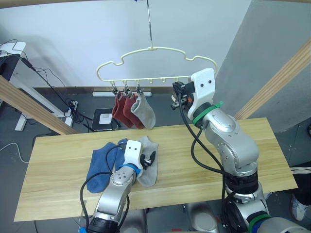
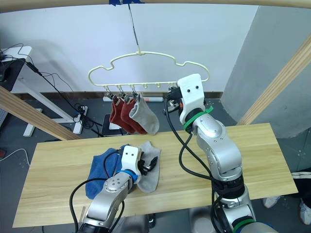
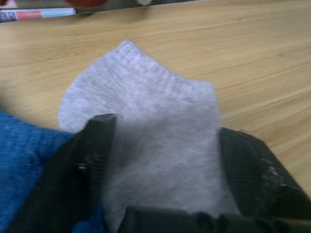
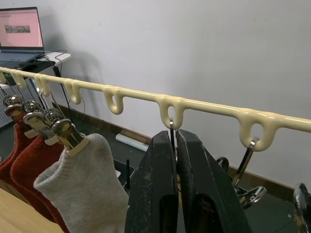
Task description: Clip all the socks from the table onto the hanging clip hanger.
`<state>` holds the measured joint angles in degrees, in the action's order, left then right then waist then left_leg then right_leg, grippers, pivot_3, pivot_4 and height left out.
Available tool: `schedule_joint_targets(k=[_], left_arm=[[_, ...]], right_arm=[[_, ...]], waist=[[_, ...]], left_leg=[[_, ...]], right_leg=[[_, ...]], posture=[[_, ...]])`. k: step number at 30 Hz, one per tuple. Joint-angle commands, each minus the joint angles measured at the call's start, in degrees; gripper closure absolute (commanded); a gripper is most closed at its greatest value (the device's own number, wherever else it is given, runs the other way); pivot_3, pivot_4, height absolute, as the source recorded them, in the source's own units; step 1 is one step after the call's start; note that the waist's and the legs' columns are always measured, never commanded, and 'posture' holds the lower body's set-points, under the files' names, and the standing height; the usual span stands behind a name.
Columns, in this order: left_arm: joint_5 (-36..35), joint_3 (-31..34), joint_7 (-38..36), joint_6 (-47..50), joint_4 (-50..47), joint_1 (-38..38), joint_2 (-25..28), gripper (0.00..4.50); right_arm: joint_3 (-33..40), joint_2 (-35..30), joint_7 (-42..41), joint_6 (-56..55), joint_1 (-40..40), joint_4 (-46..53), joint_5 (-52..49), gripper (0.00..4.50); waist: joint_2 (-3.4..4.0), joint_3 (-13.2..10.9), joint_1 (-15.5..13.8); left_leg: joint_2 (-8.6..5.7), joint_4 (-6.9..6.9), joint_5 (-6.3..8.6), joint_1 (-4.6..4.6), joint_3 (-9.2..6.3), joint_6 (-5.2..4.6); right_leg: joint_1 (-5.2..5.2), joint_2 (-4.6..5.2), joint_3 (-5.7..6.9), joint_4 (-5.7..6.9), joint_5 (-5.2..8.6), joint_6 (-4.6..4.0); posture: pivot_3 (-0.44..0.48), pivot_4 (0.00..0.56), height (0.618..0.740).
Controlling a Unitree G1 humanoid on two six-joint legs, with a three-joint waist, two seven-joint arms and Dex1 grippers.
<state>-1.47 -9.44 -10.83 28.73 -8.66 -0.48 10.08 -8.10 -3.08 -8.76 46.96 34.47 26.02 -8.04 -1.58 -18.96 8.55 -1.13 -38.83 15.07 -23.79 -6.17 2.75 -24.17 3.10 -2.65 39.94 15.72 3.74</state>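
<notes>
Socks are split between two places: three are clipped to the clip hanger [image 1: 155, 65] and three are left on the table [image 1: 204, 160]. Two rust red socks [image 1: 124, 109] are seen hanging side by side from the hanger's left clips, with a light grey sock [image 1: 144, 111] clipped just beside them on the right. On the pale wood table, a second grey sock [image 3: 150, 121] is laid flat with its fine knit texture visible, and two blue socks [image 1: 102, 165] are bunched together just to its left, touching it.

Clip hanger: pale yellow wire, wavy top outline, hung by a thin metal hook [image 1: 149, 24]; a row of small loops is carried along its lower bar, with metal clips [image 4: 63, 133] below them.

No brand, label or legible writing is noted on socks or hanger. A laptop screen [image 4: 19, 29] is lit in the background; its text cannot be read.

Left gripper [image 3: 163, 160] is lowered over the table's grey sock, with its two black fingers [image 3: 92, 160] spread wide apart, one at each side of the fabric; nothing is pinched.

Right gripper [image 4: 175, 179] is raised at the hanger's lower bar, right of the hung socks. Its fingers are pressed together about the thin metal wire of a clip [image 4: 171, 133] hanging from one yellow loop
</notes>
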Motion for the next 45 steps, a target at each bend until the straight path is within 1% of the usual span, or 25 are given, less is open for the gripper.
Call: schedule_joint_targets(k=[1,6,10,11,13,18,19,22,24,26,30,33,37,45], left_arm=[[0.66,-0.22,-0.76,0.7,0.3,1.12,0.88,2.19],[0.23,0.19,-1.9,0.44,0.03,1.32,1.73,3.56],[0.21,0.3,-3.78,-1.71,-0.34,1.82,2.92,4.39],[0.19,0.38,-4.42,-2.84,-0.58,1.89,3.35,4.45],[0.02,0.5,-5.51,-5.12,-0.85,1.91,3.89,4.45],[-0.46,0.07,-12.26,-18.33,-1.92,2.81,7.73,4.45],[-2.09,0.61,-14.31,-22.15,-2.04,2.89,7.83,4.45],[-5.95,1.63,-18.75,-28.98,-1.92,2.47,7.69,4.45],[-7.16,1.87,-20.51,-31.37,-1.57,2.11,7.68,4.45],[-7.65,1.8,-21.85,-34.58,-1.43,0.14,7.44,4.45],[-7.6,1.59,-21.66,-36.94,-1.54,-2.22,6.37,4.45],[-5.13,0.88,-21.01,-38.91,-0.64,-3.11,6.51,4.45],[-3.48,0.48,-19.43,-39.31,0.22,-4.59,5.43,4.45],[-2.41,1.58,-17.08,-40.16,3.41,-8.19,4.15,4.45]], right_arm=[[-0.16,0.63,-0.14,-0.27,-0.14,2.35,-0.86,4.5],[-0.08,0.9,-0.19,-0.12,-0.03,2.37,-0.96,4.5],[-0.2,0.99,-0.24,-0.21,-0.1,2.3,-0.88,4.5],[-0.23,1.02,-0.24,-0.24,-0.1,2.27,-0.87,4.5],[-0.29,1.03,-0.27,-0.35,-0.1,2.15,-0.81,4.5],[-0.4,0.91,-0.44,-0.62,-0.04,2.11,-0.71,4.5],[-0.38,0.9,-0.46,-0.62,-0.06,2.16,-0.71,4.5],[-0.28,0.9,-0.52,-0.6,-0.04,2.21,-0.77,4.5],[-0.22,0.9,-0.57,-0.57,0.0,2.25,-0.8,4.5],[-0.12,1.01,-0.68,-0.54,0.09,2.36,-0.99,4.5],[0.03,1.54,-0.93,-0.5,0.21,2.55,-1.66,4.5],[0.37,2.29,-1.21,0.0,0.3,2.78,-2.47,4.5],[0.83,3.72,-1.67,1.61,0.2,3.48,-4.81,4.5],[0.86,4.17,-1.31,4.32,-0.21,4.57,-7.23,4.5]], waist=[[0.0,0.01,0.0],[0.0,0.01,-0.01],[0.0,0.02,0.0],[0.0,0.02,0.0],[0.0,0.02,0.0],[0.01,0.02,-0.05],[0.0,0.02,-0.05],[0.01,0.02,-0.16],[0.01,0.02,-0.16],[0.01,0.02,-0.16],[0.0,0.02,-0.12],[0.0,0.02,0.29],[0.0,0.02,0.66],[0.0,0.02,0.86]], left_leg=[[0.0,0.0,0.0,0.0,0.0,0.0],[0.0,0.0,0.0,0.0,-0.01,0.0],[0.0,0.01,0.0,0.0,-0.01,0.0],[0.01,0.01,0.0,0.0,-0.01,0.0],[0.02,0.02,0.0,0.0,-0.02,0.0],[0.02,0.03,0.0,-0.02,-0.02,0.0],[0.03,0.05,0.0,-0.01,-0.02,0.0],[0.03,0.06,0.0,-0.02,-0.04,0.0],[0.02,0.06,0.0,-0.03,-0.04,0.0],[0.02,0.08,0.0,-0.03,-0.03,0.0],[0.02,0.07,0.0,-0.03,-0.01,0.0],[0.01,0.08,0.0,-0.04,0.0,0.0],[0.02,0.1,0.0,-0.04,-0.01,-0.01],[0.0,0.09,0.0,-0.05,-0.03,-0.01]], right_leg=[[0.0,0.0,0.0,0.0,0.0,0.0],[0.0,0.0,0.0,-0.01,0.0,0.0],[0.0,0.01,0.0,-0.02,0.0,0.0],[0.0,0.01,0.01,-0.02,0.0,0.0],[-0.01,0.01,0.01,-0.02,0.0,0.0],[-0.01,0.02,0.0,-0.05,0.0,0.0],[-0.02,0.03,0.0,-0.06,0.0,0.0],[-0.02,0.07,-0.02,-0.1,0.0,-0.01],[-0.02,0.07,-0.02,-0.14,0.0,-0.01],[-0.02,0.07,-0.02,-0.16,0.0,0.0],[-0.01,0.05,0.02,-0.15,0.0,0.0],[-0.01,0.05,0.0,-0.16,0.0,0.0],[-0.02,0.04,0.03,-0.16,0.0,0.0],[-0.01,0.03,0.04,-0.16,0.0,0.0]], posture=[[-0.256,0.292,0.74],[-0.256,0.292,0.74],[-0.253,0.286,0.74],[-0.253,0.286,0.74],[-0.251,0.284,0.74],[-0.251,0.283,0.74],[-0.251,0.283,0.74],[-0.25,0.284,0.74],[-0.251,0.285,0.74],[-0.251,0.285,0.74],[-0.251,0.285,0.74],[-0.252,0.282,0.74],[-0.254,0.283,0.74],[-0.257,0.285,0.74]])
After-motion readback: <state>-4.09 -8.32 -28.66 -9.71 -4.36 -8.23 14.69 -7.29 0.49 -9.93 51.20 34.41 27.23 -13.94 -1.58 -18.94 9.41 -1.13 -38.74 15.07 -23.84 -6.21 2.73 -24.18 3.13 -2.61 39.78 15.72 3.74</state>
